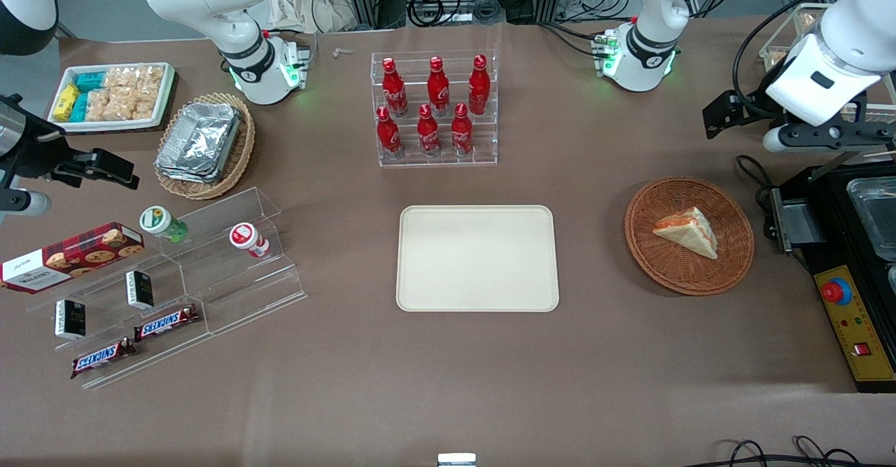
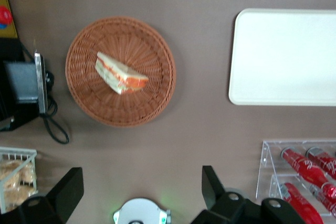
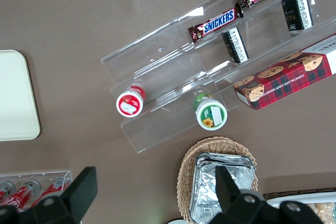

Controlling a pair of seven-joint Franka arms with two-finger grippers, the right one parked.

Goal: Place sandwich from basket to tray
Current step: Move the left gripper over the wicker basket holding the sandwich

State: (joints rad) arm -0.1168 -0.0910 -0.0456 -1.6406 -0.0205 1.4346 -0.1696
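Observation:
The sandwich (image 1: pixel 689 232) (image 2: pixel 121 73), a white wedge with orange and green filling, lies on its side in the round reddish-brown wicker basket (image 1: pixel 651 257) (image 2: pixel 89 103). The cream tray (image 1: pixel 478 258) (image 2: pixel 286 56) lies flat and bare beside the basket, toward the parked arm's end. My gripper (image 1: pixel 728 113) (image 2: pixel 139 182) hangs high above the table, farther from the front camera than the basket. It is open, its fingers (image 2: pixel 210 184) wide apart with nothing between them.
A clear rack of red bottles (image 1: pixel 434 106) (image 2: pixel 302 171) stands farther from the front camera than the tray. A black machine with a red button (image 1: pixel 850 271) sits beside the basket at the working arm's end. Snack shelves (image 1: pixel 168 292) and a foil-filled basket (image 1: pixel 203 145) occupy the parked arm's end.

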